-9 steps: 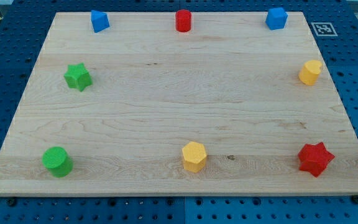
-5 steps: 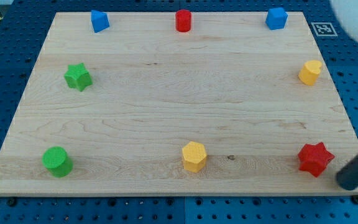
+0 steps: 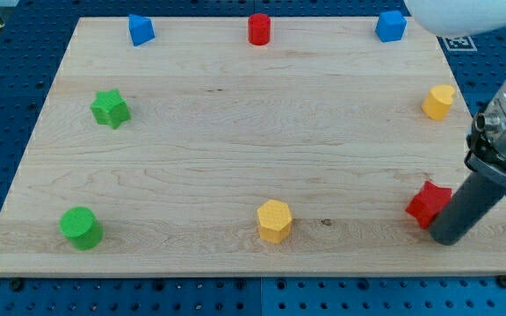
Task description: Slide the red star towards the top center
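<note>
The red star (image 3: 427,204) lies near the board's bottom right corner, partly hidden by my rod. My tip (image 3: 449,238) rests on the board against the star's lower right side. A red cylinder (image 3: 258,29) stands at the top centre of the board, far up and to the left of the star.
A blue block (image 3: 140,29) sits at the top left and a blue cube (image 3: 391,25) at the top right. A yellow block (image 3: 438,102) is at the right edge, a yellow hexagon (image 3: 274,220) at the bottom centre. A green star (image 3: 110,108) and green cylinder (image 3: 81,228) are at the left.
The rod has come in from the right and its tip now touches the red star. The star has shifted to the left and slightly up. The other blocks have not moved.
</note>
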### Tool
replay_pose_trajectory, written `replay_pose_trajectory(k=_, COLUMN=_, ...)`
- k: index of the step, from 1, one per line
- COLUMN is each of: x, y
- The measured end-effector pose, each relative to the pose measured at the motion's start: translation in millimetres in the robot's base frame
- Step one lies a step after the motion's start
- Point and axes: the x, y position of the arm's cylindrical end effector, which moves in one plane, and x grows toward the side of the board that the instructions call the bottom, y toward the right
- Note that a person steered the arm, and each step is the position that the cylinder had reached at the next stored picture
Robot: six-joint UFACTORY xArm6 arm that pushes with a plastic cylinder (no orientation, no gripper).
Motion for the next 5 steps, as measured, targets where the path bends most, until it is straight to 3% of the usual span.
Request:
replay_pose_trajectory(k=2, x=-30, y=-17)
replay_pose_trajectory(k=4, x=-34, y=32)
replay_pose_trajectory(k=5, x=-39, y=22)
